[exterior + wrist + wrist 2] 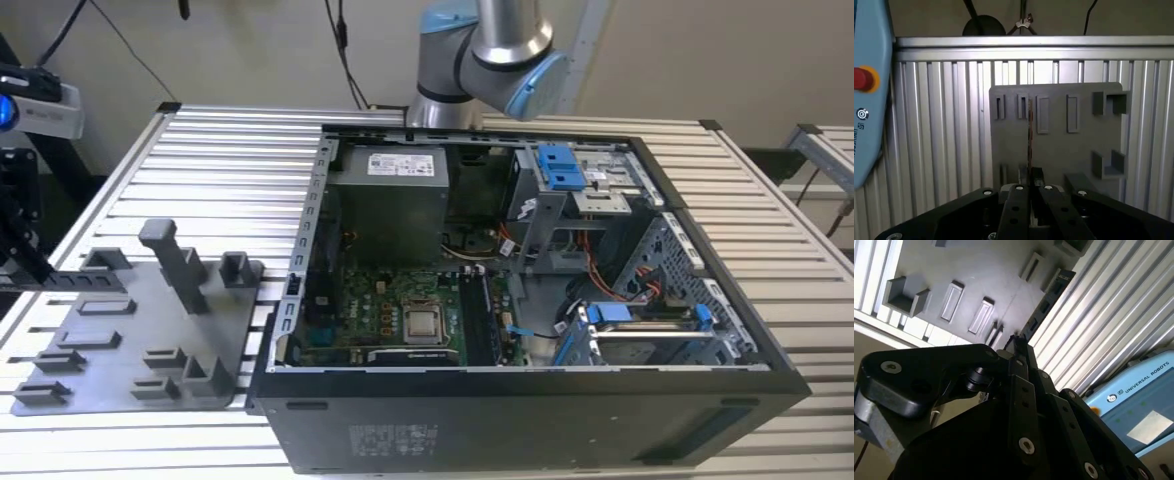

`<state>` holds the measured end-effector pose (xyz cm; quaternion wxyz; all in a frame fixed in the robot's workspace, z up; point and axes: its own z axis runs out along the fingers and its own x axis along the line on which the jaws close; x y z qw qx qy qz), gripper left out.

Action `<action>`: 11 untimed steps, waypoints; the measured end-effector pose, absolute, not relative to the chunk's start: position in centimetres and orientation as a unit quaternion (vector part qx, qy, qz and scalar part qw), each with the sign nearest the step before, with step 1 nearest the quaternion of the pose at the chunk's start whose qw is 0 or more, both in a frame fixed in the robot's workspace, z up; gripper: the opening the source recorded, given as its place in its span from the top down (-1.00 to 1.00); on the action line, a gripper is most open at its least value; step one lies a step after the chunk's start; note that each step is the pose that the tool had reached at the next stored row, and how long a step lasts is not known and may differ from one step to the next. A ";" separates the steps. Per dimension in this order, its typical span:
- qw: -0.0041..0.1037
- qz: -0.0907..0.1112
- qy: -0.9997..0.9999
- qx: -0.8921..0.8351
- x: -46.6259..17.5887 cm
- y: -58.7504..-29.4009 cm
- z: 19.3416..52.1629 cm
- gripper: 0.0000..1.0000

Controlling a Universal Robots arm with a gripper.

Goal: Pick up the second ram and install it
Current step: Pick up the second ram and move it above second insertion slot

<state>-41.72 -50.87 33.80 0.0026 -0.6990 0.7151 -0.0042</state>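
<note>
My gripper (1030, 176) is shut on the second ram (1030, 131), which I see edge-on in the first wrist view as a thin upright strip rising from the fingertips. The second wrist view shows the ram (1047, 301) as a dark strip with a row of chips, sticking out beyond the gripper (1019, 346). It hangs over the grey fixture plate (1064, 145) (954, 270). In the exterior view the gripper (19, 268) is at the far left edge. There it holds the ram (78, 282) level above the plate's (134, 345) near-left part.
The open computer case (534, 405) lies on the slatted metal table (227, 140), right of the plate, with its motherboard (400, 310) facing up. Upright posts (176, 262) rise from the plate. A blue teach pendant (869, 100) (1134, 410) lies beside the plate.
</note>
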 end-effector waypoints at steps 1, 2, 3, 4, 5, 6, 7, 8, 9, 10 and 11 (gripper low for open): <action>0.003 -0.004 0.715 -0.699 -41.7 -50.9 34.0 0.73; 0.003 -0.004 0.715 -0.699 -41.7 -50.9 34.2 0.73; 0.003 -0.004 0.715 -0.699 -41.7 -50.9 34.4 0.73; 0.003 -0.004 0.715 -0.699 -41.7 -50.9 34.6 0.73; 0.003 -0.004 0.715 -0.699 -41.7 -50.9 34.8 0.73; 0.003 -0.004 0.715 -0.699 -41.7 -50.9 35.0 0.73; 0.003 -0.004 0.715 -0.699 -41.7 -50.9 35.2 0.73; 0.003 -0.004 0.715 -0.699 -41.7 -50.9 35.4 0.73; 0.003 -0.004 0.715 -0.699 -41.7 -50.9 35.6 0.73; 0.003 -0.004 0.715 -0.699 -41.7 -50.9 35.8 0.73; 0.003 -0.004 0.715 -0.699 -41.7 -50.9 36.1 0.73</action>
